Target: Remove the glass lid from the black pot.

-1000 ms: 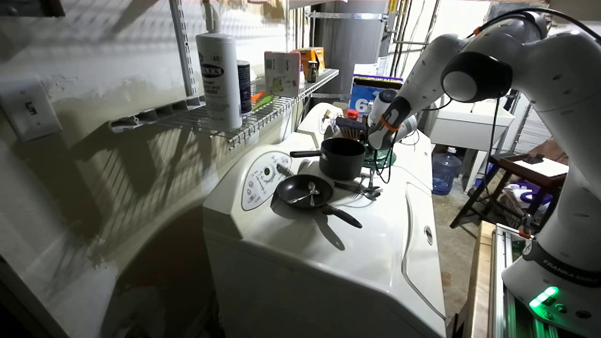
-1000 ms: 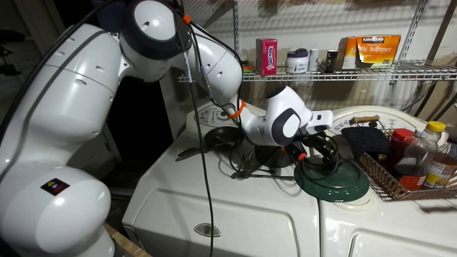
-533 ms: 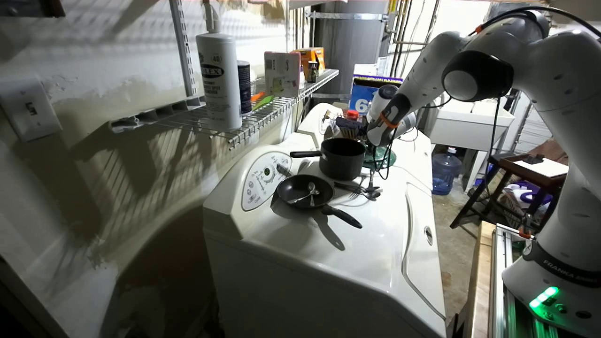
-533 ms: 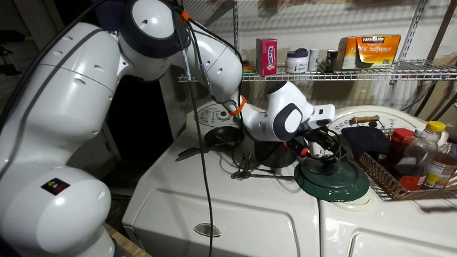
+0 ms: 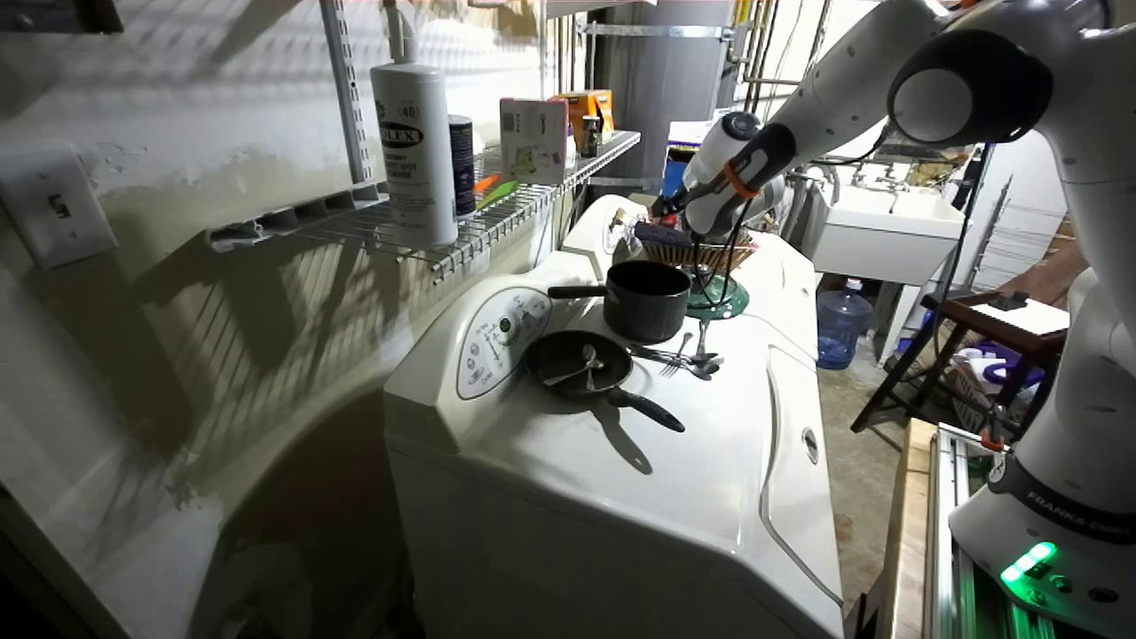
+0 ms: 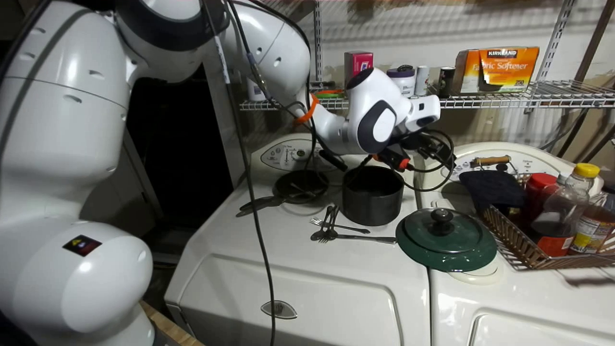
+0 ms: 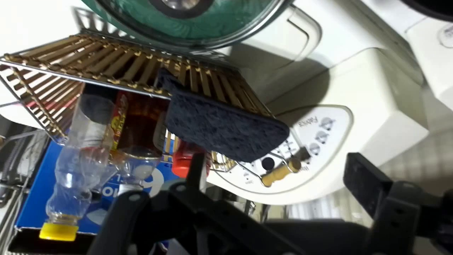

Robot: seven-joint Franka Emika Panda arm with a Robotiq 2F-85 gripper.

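Observation:
The glass lid (image 6: 439,244), with its dark knob on top, lies on a green plate (image 6: 447,263) beside the black pot. Uncovered, the black pot (image 6: 372,206) stands on the white machine, and its inside shows in both exterior views. In the wrist view, the lid (image 7: 198,30) is at the top edge, cut off by the frame. My gripper (image 7: 277,170) stands open, its fingers wide apart with nothing between them. It is above and clear of the lid, up behind the pot.
A wicker basket (image 7: 116,67) with bottles and a dark cloth (image 7: 226,124) is close to my gripper. A frying pan (image 5: 577,359) with spoons and loose cutlery (image 6: 331,230) lie near the pot. A wire shelf (image 6: 475,102) with boxes runs along the wall.
My arm has risen from the lid's knob and swung back. The lid has stayed on the green plate, now in plain sight, and the pot shows fully.

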